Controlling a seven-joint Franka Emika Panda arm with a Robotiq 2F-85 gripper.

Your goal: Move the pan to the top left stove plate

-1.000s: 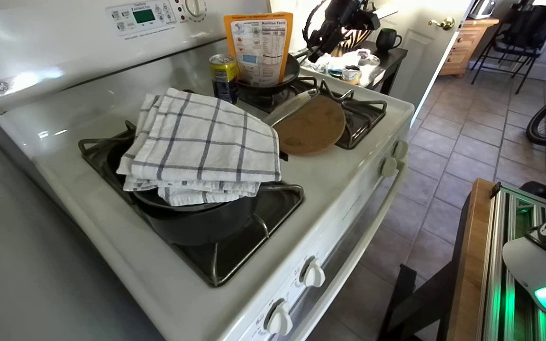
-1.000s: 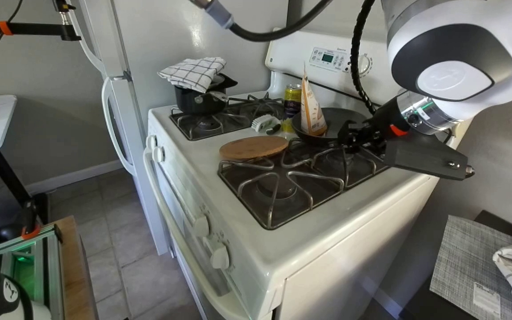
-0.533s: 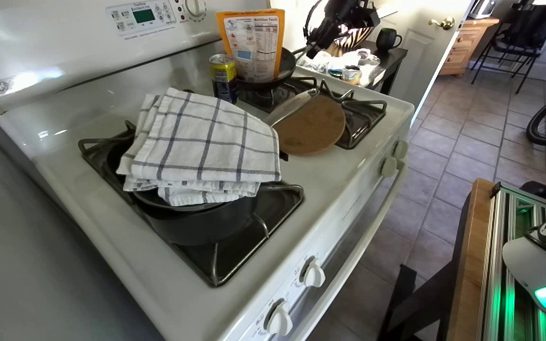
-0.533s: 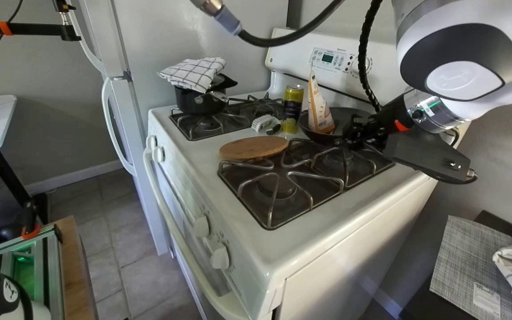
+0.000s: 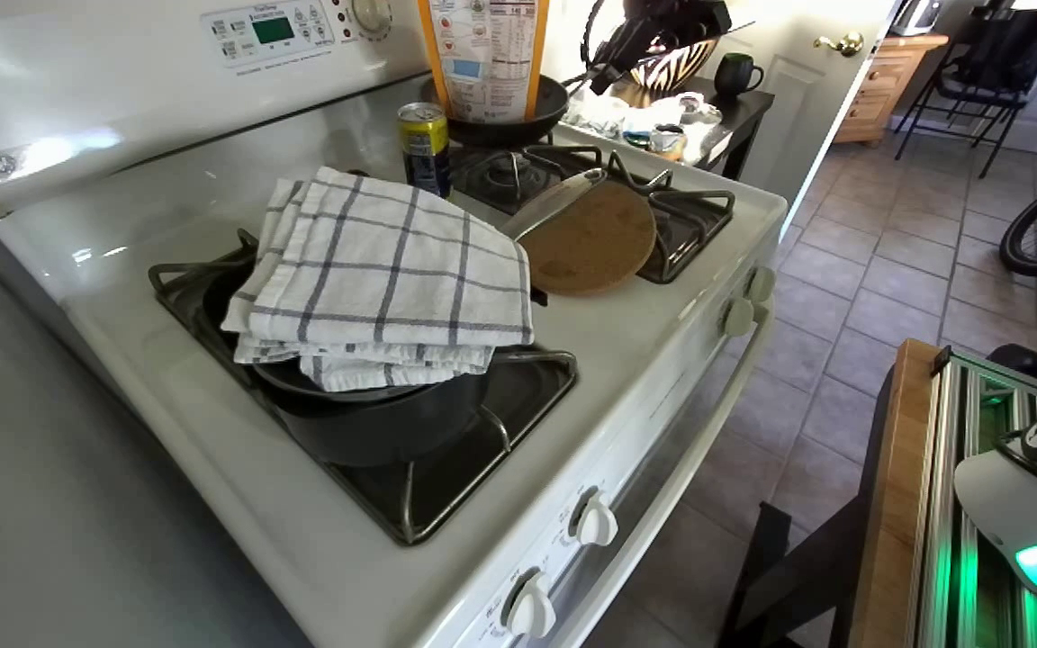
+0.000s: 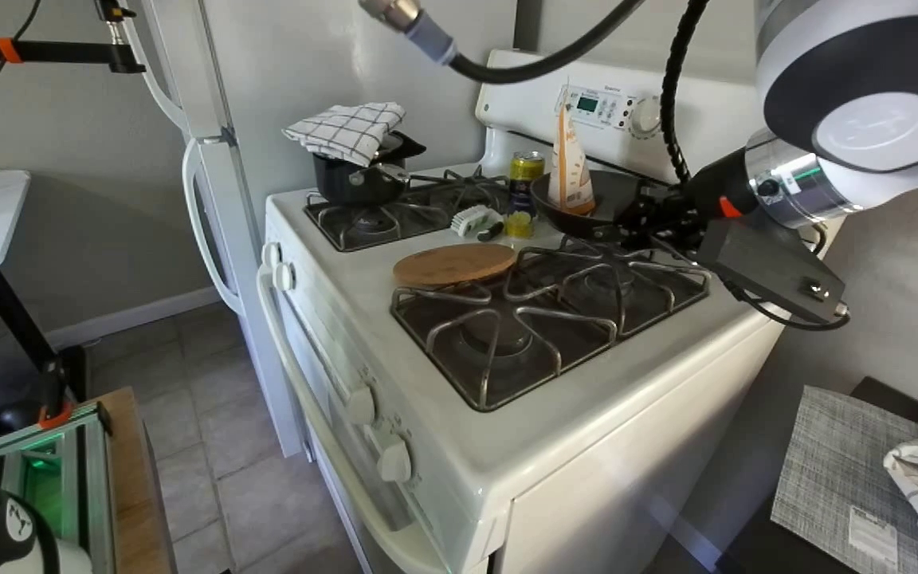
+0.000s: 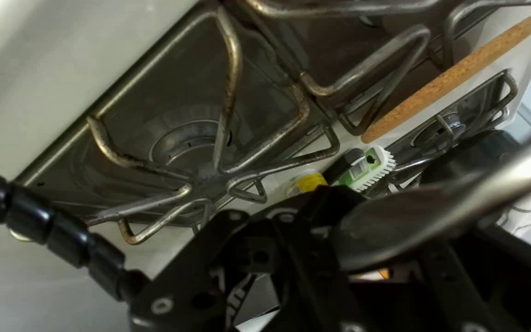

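Observation:
The dark pan (image 5: pixel 499 134) hangs above the back right burner, slightly tilted, with an orange and white pouch (image 5: pixel 482 63) standing in it. It also shows in an exterior view (image 6: pixel 614 191). My gripper (image 6: pixel 633 227) is shut on the pan's handle at the stove's right side. In the wrist view a blurred metal handle (image 7: pixel 431 221) runs between the dark fingers; the fingertips are hard to make out. The top left stove plate (image 6: pixel 471 185) is a black grate under the pot; in an exterior view the pot and towel hide most of it.
A black pot (image 6: pixel 347 182) with a checked towel (image 6: pixel 351 131) on it stands on the left grate. A yellow can (image 6: pixel 524 191), a brush (image 6: pixel 475 221) and a brown wooden disc (image 6: pixel 455 265) stand or lie between the left grate and the pan. The control panel (image 6: pixel 594 108) rises behind.
The pan has risen off the right rear grate with the pouch in it, and the burner beneath now shows. My gripper has moved up with it.

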